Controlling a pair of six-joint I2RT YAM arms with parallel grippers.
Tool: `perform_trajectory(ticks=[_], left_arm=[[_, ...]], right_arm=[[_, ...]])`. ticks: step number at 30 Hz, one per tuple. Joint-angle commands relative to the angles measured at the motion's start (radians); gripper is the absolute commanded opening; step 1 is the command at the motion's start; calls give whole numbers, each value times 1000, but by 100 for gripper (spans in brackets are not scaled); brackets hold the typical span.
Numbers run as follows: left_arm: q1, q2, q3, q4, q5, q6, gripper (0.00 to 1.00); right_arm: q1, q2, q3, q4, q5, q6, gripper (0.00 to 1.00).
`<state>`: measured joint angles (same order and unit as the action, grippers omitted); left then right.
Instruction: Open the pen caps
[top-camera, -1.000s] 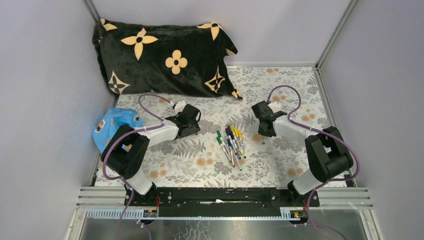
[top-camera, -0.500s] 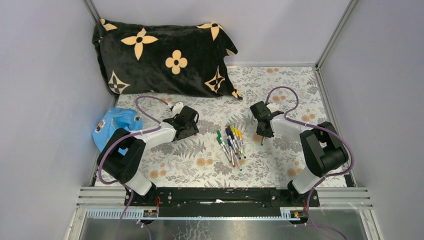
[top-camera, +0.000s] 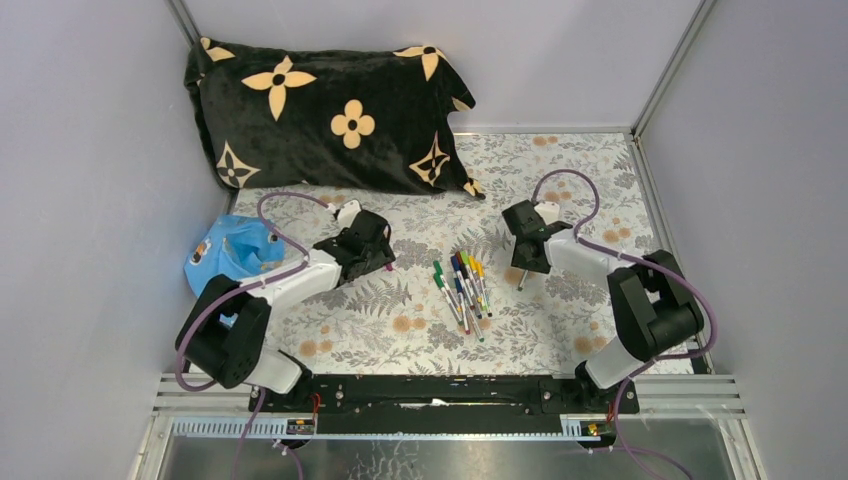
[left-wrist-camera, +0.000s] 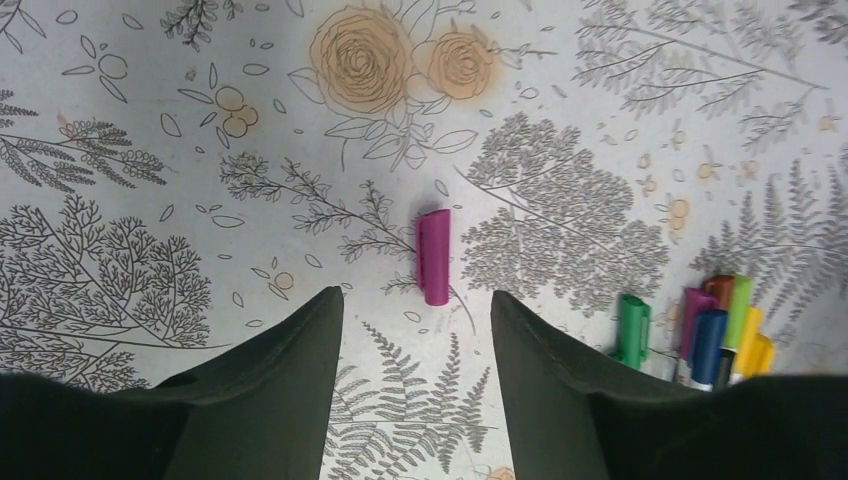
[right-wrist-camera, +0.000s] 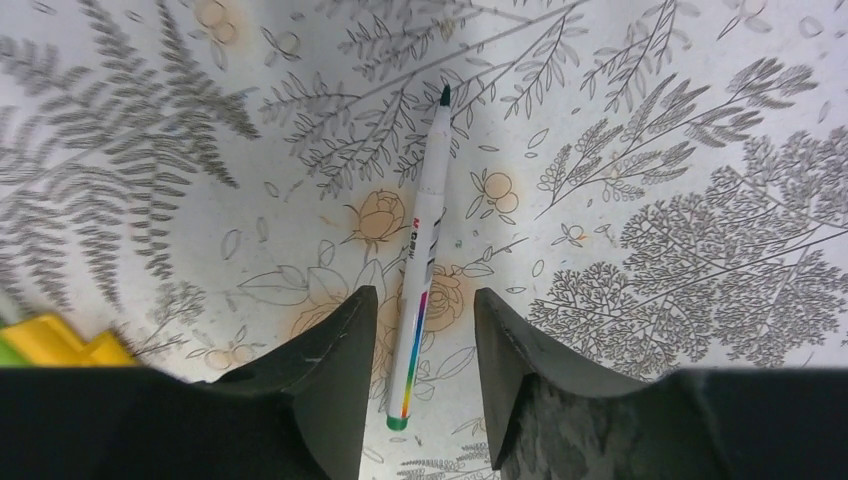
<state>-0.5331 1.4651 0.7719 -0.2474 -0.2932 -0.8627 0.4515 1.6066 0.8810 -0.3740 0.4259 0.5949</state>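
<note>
Both spread apart, gripping nothing
left end effector (left-wrist-camera: 415, 300) hovers by a short purple plastic cap (left-wrist-camera: 433, 256); right end effector (right-wrist-camera: 422, 292) straddles an uncapped white pen (right-wrist-camera: 424, 250).

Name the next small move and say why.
Probably shift the right tool toward the pile of capped pens. Both it and the left tool stand open; the uncapped pen and purple cap lie loose on the tablecloth, so that pen looks done.

We log left arm (top-camera: 300, 282) and right arm (top-camera: 585, 258): white links, black joints, looping purple cables (top-camera: 565, 173), black wedge-shaped end effector fingers (left-wrist-camera: 270, 400).
</note>
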Motion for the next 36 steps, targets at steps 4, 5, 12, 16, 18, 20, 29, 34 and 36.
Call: perform_trajectory(ticks=[4, 5, 12, 16, 18, 20, 29, 34, 36], left_arm=[[0, -109, -42, 45, 70, -23, 65], [-1, -126, -51, 54, 81, -24, 65], [-3, -227, -110, 119, 184, -14, 69], [-5, -274, -140, 127, 206, -16, 69], [-5, -296, -154, 130, 210, -19, 69], [-5, -308, -166, 134, 213, -23, 69], [-5, -315, -177, 144, 224, -34, 69], [-5, -312, -183, 152, 223, -36, 69], [-5, -310, -186, 154, 223, -38, 69]], right_arm=[[47, -168, 44, -25, -28, -153, 51], [59, -171, 53, -34, -48, -169, 51], [181, -149, 68, -55, -144, -216, 52], [228, -121, 45, -39, -159, -216, 51], [242, -110, 30, -24, -173, -217, 50], [253, -102, 16, -12, -185, -214, 50], [271, -48, 0, 19, -220, -214, 49], [284, -24, -4, 32, -228, -208, 49], [288, -17, -5, 34, -224, -205, 49]])
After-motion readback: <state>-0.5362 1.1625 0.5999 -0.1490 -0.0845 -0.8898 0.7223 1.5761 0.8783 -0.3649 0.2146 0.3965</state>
